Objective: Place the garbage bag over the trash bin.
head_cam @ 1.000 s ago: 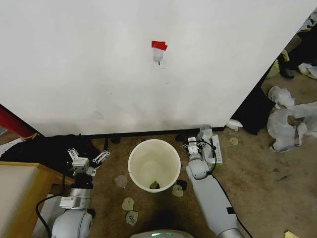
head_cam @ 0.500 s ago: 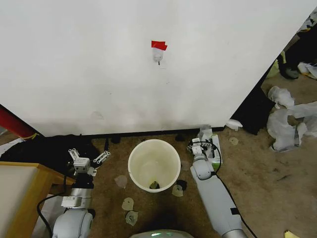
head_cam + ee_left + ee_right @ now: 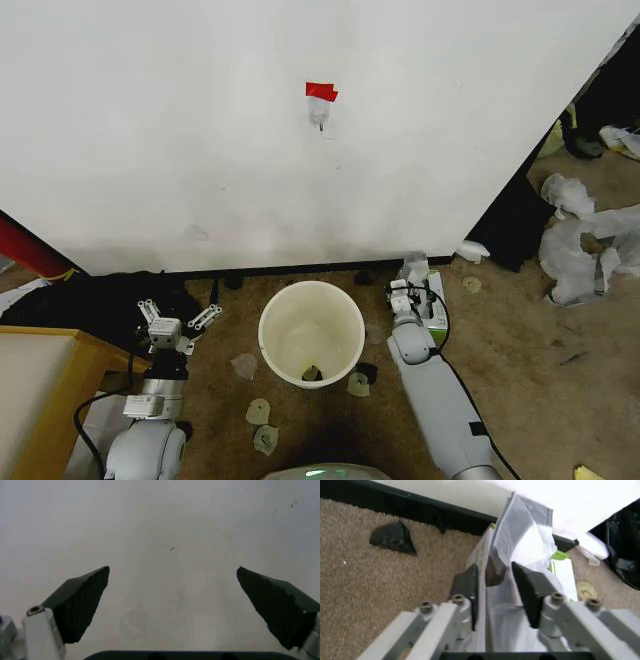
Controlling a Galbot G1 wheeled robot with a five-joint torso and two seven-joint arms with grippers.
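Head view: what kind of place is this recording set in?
Probably a staged indoor test corner, not a lived-in room. A plain white wall meets brown carpet; the trash bin stands among scattered scraps, and heaps of white plastic sheeting lie to the right.

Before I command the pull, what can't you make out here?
- Whether the right gripper truly pinches the garbage bag: its fingers hide the contact.
- The bag's lower part, behind the gripper.
- The dark item in the trash bin: too small.
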